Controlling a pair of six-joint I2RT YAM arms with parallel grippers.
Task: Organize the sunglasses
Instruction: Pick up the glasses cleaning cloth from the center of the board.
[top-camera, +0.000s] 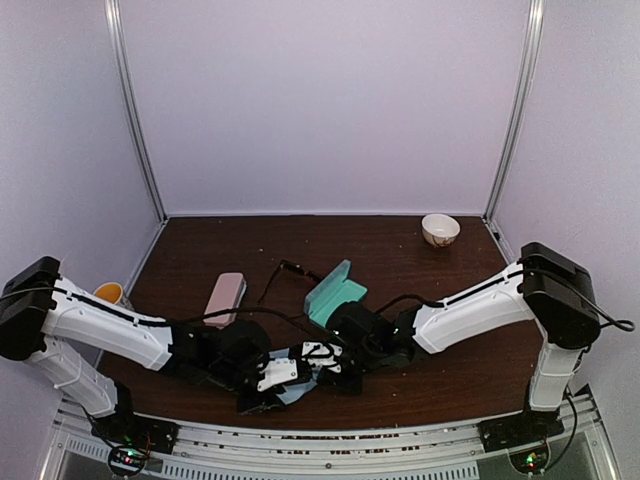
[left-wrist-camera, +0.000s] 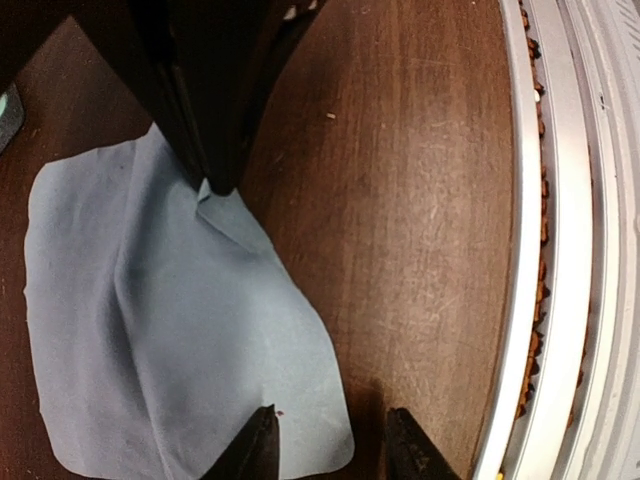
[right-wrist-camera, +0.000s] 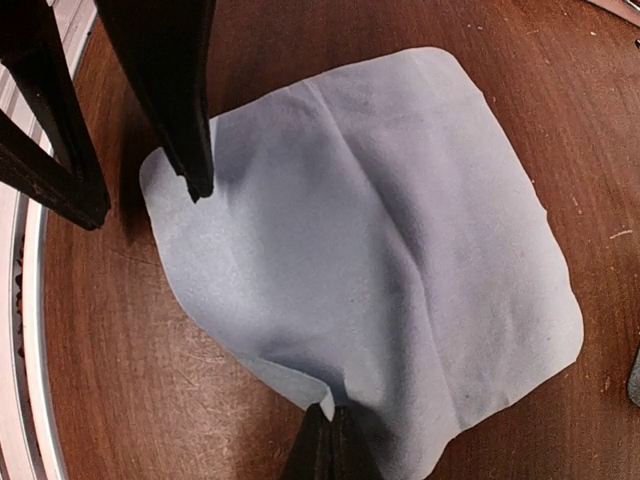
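Note:
A thin wire-frame pair of sunglasses lies on the table to the left of the open teal case. The chunky dark pair is not in view. A light-blue cloth lies flat near the front edge, between the two grippers. My right gripper is shut on one corner of the cloth, which is pinched up slightly. My left gripper is open, its fingers straddling the opposite corner of the cloth, one fingertip over the cloth and the other over bare table. In the top view both grippers meet low over the cloth.
A closed pink case lies at the left centre. A white bowl stands at the back right and a yellow cup at the left edge. The metal front rail runs close beside the left gripper.

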